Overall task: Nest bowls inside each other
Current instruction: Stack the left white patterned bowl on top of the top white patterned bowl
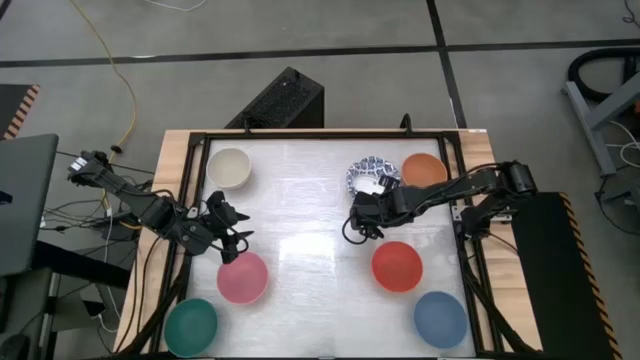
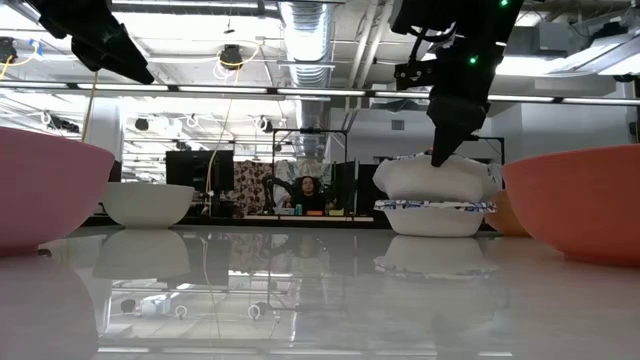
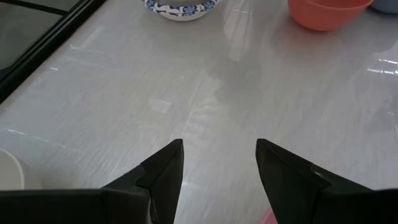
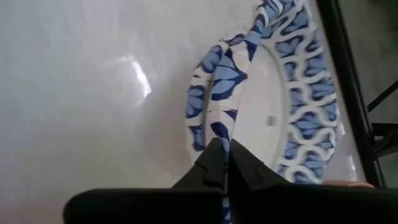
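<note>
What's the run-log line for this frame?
right gripper: shut on blue-rimmed bowl rim, over stack | left gripper: open, waiting by pink bowl

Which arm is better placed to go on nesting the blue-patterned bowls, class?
The right. The right gripper is shut on the rim of a tilted patterned bowl above another patterned bowl. The left gripper hangs open and empty near the pink bowl.

Grey floor [image 1: 300,35] crossed by dark seams, a yellow cable [image 1: 118,70] trailing over it. Beyond the worktop, a ceiling of ducts [image 2: 310,25] and strip lights [image 2: 250,92], dark monitors [image 2: 190,170], a seated person [image 2: 305,190].
</note>
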Action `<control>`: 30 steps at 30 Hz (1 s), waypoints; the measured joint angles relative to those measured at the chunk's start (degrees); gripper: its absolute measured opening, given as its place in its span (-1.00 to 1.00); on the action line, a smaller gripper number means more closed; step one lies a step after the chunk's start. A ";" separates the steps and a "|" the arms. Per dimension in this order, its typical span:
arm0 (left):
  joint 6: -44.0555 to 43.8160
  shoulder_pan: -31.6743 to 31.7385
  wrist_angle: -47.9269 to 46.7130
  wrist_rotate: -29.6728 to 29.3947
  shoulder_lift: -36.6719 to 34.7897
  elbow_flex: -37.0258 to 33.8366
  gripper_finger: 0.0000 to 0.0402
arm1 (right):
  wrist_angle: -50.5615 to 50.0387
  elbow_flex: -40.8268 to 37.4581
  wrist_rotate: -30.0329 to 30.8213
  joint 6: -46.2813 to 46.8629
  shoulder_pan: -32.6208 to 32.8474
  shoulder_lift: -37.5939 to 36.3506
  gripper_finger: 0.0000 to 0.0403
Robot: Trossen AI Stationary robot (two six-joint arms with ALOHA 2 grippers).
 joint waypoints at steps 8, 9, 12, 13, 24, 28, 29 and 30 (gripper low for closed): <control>-0.01 0.00 0.00 -0.02 0.00 0.00 -0.05 | -0.13 0.00 4.93 0.22 1.97 0.00 -0.97; 0.01 0.00 0.00 -0.04 0.00 0.00 -0.05 | -0.26 0.00 5.53 0.20 2.30 0.00 -0.97; 0.05 0.00 0.00 -0.04 0.00 0.00 -0.05 | -1.48 0.00 7.27 0.16 3.07 0.00 -0.97; 0.07 0.00 0.00 -0.04 0.00 0.00 -0.05 | -2.08 0.00 7.39 0.16 3.29 0.00 -0.97; 0.16 0.00 0.00 -0.24 0.00 0.00 -0.05 | -3.66 0.00 7.33 -0.71 3.02 0.02 -0.97; 0.18 0.00 0.00 -0.52 0.00 0.00 -0.05 | -3.52 0.00 7.21 -0.86 2.60 0.02 -0.97; 0.18 0.00 0.00 -0.53 0.00 0.00 -0.05 | -3.25 0.00 7.04 -0.89 2.38 0.02 -0.97; 0.18 0.00 0.00 -0.58 0.00 0.00 -0.05 | -2.80 0.00 6.53 -0.98 2.26 0.02 -0.97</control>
